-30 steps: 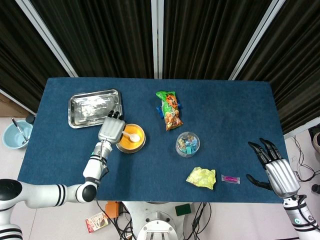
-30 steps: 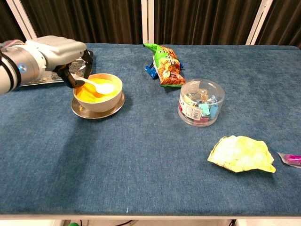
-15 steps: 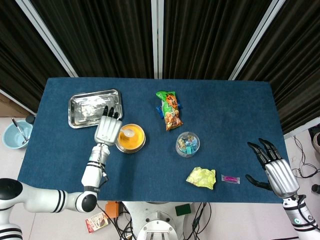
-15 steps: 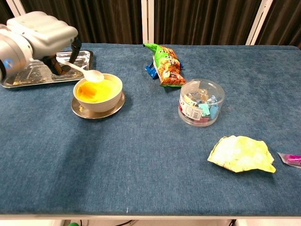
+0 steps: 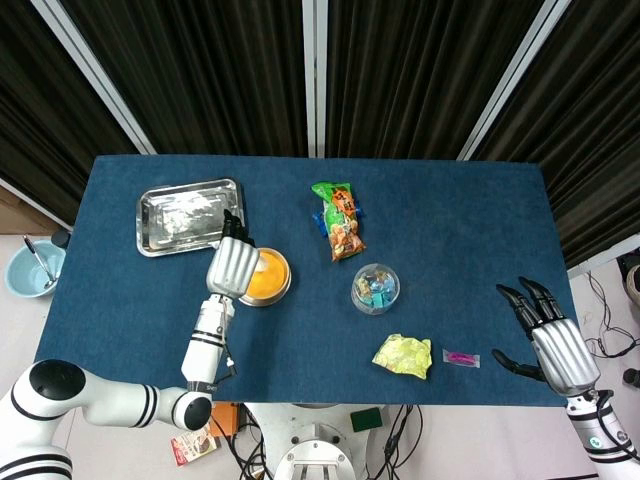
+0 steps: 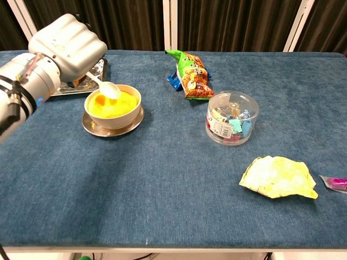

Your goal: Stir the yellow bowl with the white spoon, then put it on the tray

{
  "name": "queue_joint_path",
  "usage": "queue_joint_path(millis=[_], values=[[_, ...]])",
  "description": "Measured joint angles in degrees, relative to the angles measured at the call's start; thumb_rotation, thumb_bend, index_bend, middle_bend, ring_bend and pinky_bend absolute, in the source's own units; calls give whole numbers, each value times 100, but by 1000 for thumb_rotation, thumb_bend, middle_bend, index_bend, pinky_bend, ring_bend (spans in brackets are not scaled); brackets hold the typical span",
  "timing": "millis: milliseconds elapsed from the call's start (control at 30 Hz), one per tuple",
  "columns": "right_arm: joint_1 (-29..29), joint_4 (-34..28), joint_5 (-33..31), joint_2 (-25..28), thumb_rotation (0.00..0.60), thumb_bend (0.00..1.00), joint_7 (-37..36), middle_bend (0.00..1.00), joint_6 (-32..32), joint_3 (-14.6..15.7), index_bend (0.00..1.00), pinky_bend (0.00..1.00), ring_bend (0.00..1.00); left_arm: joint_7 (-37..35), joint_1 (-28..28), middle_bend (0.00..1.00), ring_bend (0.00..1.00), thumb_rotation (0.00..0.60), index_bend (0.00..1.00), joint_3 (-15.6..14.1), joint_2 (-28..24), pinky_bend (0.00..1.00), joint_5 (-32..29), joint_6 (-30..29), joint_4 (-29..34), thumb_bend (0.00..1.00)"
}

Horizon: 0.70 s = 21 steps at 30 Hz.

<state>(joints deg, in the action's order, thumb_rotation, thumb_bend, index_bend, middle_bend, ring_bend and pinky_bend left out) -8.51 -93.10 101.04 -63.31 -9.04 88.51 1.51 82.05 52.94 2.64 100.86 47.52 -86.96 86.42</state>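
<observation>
The yellow bowl (image 6: 115,105) sits on a small metal saucer (image 6: 113,126), left of the table's middle; from above only the bowl's left edge is covered by my hand. My left hand (image 6: 69,46) (image 5: 235,265) holds the white spoon (image 6: 105,87) by its handle, with the spoon's scoop raised just over the bowl's far left rim. The metal tray (image 5: 187,215) (image 6: 95,74) lies behind the bowl at the table's far left. My right hand (image 5: 553,340) hovers open at the table's near right corner, holding nothing.
A green snack bag (image 6: 190,73) lies at the back centre. A clear round tub of clips (image 6: 232,124) stands right of the bowl. A crumpled yellow wrapper (image 6: 278,177) and a small pink packet (image 5: 460,357) lie near the front right edge.
My left hand has lifted the spoon out of the bowl and risen towards the cameras, shifting slightly right in the head view. The right hand has stayed put.
</observation>
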Motion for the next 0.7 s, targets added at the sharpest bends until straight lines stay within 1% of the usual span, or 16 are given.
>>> queue_joint_path(millis=[167, 367, 700], values=[[-4, 4, -10, -4, 600, 176, -12, 144, -1, -5, 63, 97, 0, 371, -14, 453, 287, 600, 587, -40, 97, 202, 143, -70, -84, 439], [-6, 11, -17, -18, 600, 176, -10, 144, -8, -5, 63, 97, 0, 591, -61, 532, 368, 600, 589, -17, 132, 238, 220, -8, -96, 441], [7, 15, -13, -1, 600, 176, -26, 144, 20, -3, 63, 97, 0, 765, -130, 542, 373, 600, 590, 99, 129, 239, 266, 68, -100, 446]])
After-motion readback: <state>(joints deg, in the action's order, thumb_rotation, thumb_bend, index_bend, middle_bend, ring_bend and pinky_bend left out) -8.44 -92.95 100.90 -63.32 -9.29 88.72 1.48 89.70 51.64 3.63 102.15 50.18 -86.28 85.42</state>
